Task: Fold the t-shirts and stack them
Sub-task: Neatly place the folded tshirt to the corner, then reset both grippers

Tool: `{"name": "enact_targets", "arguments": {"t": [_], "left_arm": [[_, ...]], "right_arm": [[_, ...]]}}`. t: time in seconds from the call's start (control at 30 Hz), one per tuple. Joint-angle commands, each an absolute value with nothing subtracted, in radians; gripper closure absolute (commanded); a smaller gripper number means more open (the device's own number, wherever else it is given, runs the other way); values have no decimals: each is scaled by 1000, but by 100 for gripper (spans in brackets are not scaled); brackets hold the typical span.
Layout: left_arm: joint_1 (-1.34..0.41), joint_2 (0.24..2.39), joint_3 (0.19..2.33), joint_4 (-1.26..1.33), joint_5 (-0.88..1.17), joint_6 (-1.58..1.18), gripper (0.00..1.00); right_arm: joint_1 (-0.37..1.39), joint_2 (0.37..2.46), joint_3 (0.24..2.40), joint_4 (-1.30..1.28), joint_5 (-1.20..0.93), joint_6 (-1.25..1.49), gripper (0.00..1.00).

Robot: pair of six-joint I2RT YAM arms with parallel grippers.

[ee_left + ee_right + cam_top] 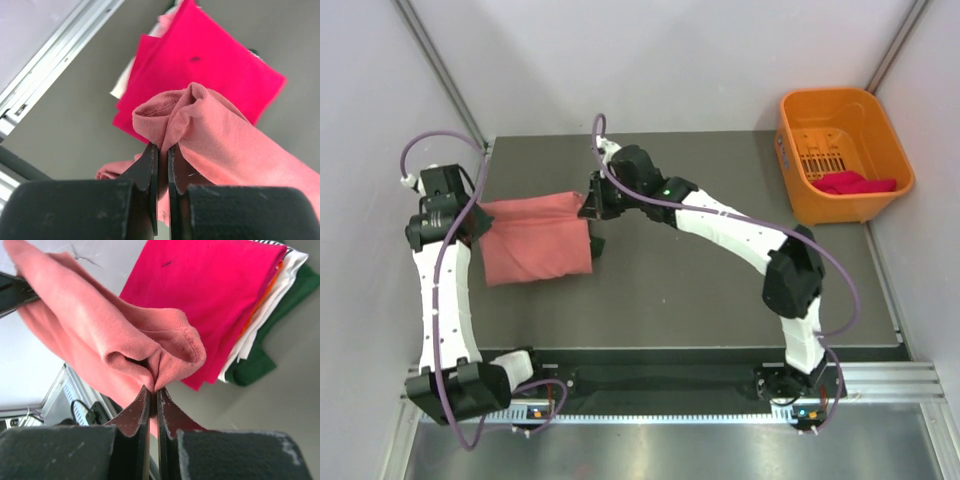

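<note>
The folded salmon-pink t-shirt (pixel 535 238) is held up at the table's left, stretched between both grippers. My left gripper (pixel 478 222) is shut on its left edge, with cloth bunched between the fingertips (pixel 162 148). My right gripper (pixel 588 207) is shut on the right edge, pinching a rolled hem (pixel 154 389). Below the shirt lies a stack of folded t-shirts: magenta-red (pixel 210 285) on top, then an orange edge (pixel 261 299), white (pixel 272 302) and dark green (pixel 255 362). The magenta shirt (pixel 200 65) also shows under the left gripper. From above, the salmon shirt hides most of the stack.
An orange plastic basket (pixel 800 110) stands at the back right corner with a red cloth (pixel 857 183) inside. Aluminium rails run along the table's left side (pixel 55 55) and its front edge (pixel 670 375). Grey walls close in on both sides.
</note>
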State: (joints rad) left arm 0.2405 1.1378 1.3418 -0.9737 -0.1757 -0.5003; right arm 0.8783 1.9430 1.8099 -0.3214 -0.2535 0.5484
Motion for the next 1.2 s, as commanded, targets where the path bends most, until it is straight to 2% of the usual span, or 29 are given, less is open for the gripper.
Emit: {"name": "enact_targets", "arguments": {"t": [0.0,0.2,0.4,0.43,0.47,0.5,0.53,0.57,0.63,0.7,0.83,0.93,1.17], "left_arm": [[310,1183,1390,-928,-284,-456,100],[316,1336,1471,-901,-259,-442,100],[314,1488,1476,-801,-249,-463,100],[316,1543,1479,-793,-236,-466,100],[314,1575,1491,-789,-215,-465,99],[316,1606,1502,-782,-181,-459,91],[316,1668,1514,-788,-186,-468,67],[316,1699,1557,-807,-193,-475,42],[318,1782,1644,-939,-225,-518,9],[311,1795,1729,-963,-195,-505,8],[299,1622,1671,-858,-123,-466,6],[296,1493,1611,-786,-81,-439,1],[249,1411,1672,-801,29,-431,1]], "right_arm": [[861,2000,1922,-327,-213,566,100],[848,2104,2031,-319,-213,572,100],[809,2236,2087,-183,-235,664,100],[805,2259,2109,-169,-236,672,98],[802,2308,2132,-169,-239,693,82],[796,2328,2161,-166,-245,707,69],[796,2345,2167,-143,-248,722,54],[795,2367,2172,-137,-241,745,19],[795,2372,2171,-133,-218,749,4],[793,2349,2136,-124,-219,730,3],[793,2218,1972,-81,-164,677,4],[793,2053,1785,-75,-114,600,4],[729,1510,1278,-54,23,437,3]]}}
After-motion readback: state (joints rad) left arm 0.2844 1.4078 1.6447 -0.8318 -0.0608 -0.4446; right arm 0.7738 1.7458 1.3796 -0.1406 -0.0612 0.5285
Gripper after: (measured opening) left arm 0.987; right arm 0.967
